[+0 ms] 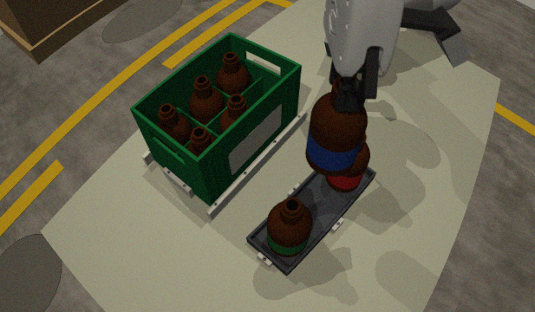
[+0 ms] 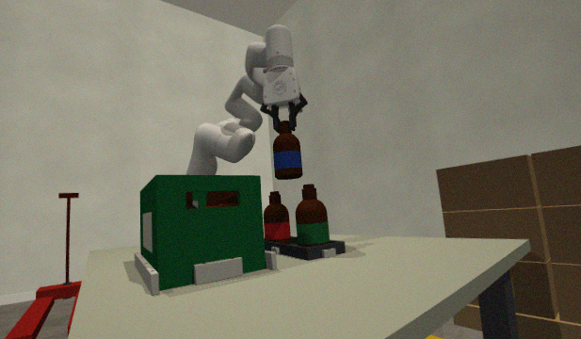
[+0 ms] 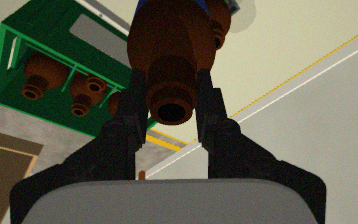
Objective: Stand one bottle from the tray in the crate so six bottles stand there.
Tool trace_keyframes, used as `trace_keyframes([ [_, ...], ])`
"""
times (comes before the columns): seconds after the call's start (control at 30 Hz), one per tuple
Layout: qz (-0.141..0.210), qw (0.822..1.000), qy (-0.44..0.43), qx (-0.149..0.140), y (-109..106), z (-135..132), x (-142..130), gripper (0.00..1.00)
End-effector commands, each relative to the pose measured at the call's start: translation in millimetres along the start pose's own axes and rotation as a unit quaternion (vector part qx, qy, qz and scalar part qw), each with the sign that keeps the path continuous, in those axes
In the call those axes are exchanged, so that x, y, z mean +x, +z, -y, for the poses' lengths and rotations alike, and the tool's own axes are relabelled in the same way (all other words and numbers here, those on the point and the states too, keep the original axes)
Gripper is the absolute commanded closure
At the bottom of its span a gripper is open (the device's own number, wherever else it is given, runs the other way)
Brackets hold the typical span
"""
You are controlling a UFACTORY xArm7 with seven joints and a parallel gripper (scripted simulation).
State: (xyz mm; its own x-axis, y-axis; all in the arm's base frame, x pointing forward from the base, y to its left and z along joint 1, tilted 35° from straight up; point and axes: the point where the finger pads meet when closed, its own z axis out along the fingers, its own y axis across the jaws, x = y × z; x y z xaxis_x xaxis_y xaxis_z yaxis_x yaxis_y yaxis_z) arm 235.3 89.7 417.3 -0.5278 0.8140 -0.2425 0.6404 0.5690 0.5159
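Observation:
My gripper (image 1: 349,97) (image 2: 284,123) (image 3: 171,85) is shut on the neck of a brown bottle with a blue band (image 1: 334,139) (image 2: 287,157) (image 3: 172,40). It holds the bottle upright in the air, high above the dark tray (image 1: 323,204) (image 2: 314,250). A red-banded bottle (image 1: 349,178) (image 2: 277,221) and a green-banded bottle (image 1: 290,227) (image 2: 312,217) stand upright on the tray. The green crate (image 1: 250,143) (image 2: 201,231) (image 3: 10,75) stands to the left of the tray with several brown bottles in its cells. The cell at its far right corner shows no bottle.
The crate and the tray sit between small white stops on a pale table (image 1: 141,243) (image 2: 365,282). Cardboard boxes (image 2: 516,212) stand to the right beyond the table. A red pallet jack (image 2: 45,292) stands at the left.

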Motion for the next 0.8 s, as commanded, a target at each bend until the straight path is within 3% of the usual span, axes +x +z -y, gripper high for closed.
trace_keyframes([
  [0.0, 0.001, 1.000, 0.000, -0.001, -1.2, -0.4, -0.3, 1.00],
  [0.77, 0.001, 1.000, 0.000, -0.001, -1.2, 9.9, -4.7, 1.00],
])
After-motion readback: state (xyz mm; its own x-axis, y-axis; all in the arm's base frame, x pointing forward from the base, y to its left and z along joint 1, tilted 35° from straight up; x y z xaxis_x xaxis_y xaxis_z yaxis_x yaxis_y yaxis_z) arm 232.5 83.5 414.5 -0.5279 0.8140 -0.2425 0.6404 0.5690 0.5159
